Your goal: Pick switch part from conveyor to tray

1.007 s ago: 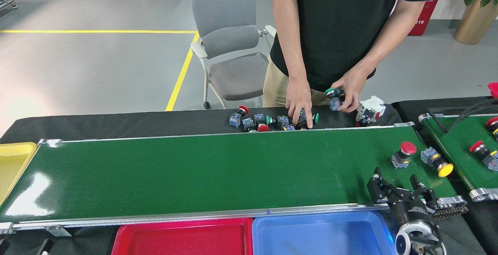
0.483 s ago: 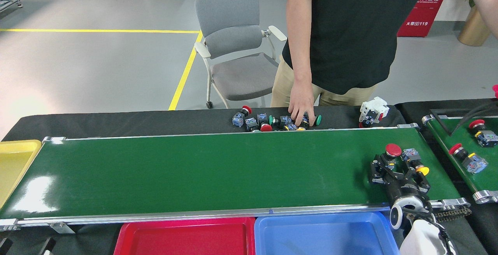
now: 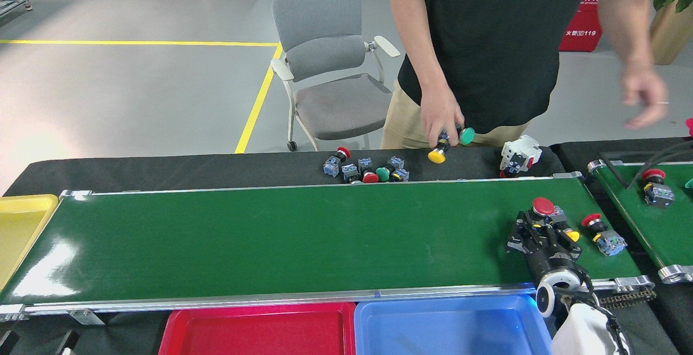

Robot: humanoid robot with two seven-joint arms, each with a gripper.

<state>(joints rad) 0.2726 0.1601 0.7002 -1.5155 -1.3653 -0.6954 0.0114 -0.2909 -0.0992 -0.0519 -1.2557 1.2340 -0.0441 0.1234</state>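
right gripper (image 3: 543, 224): over the conveyor's (image 3: 281, 236) right end, fingers around a red-capped switch part (image 3: 543, 207); whether they pinch it i cannot tell
red tray (image 3: 260, 333): nothing in it
blue tray (image 3: 444, 328): nothing in it
yellow tray (image 3: 19, 230): nothing visible inside

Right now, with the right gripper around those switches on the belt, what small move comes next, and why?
Probably lift the red-capped switch part with the right gripper: its fingers are around it on the glossy dark-green conveyor, with nothing lifted yet, though whether they pinch it I cannot tell.

Bright even indoor light; glare patch on conveyor (image 3: 51, 268) left end; person's hand (image 3: 643, 97) motion-blurred
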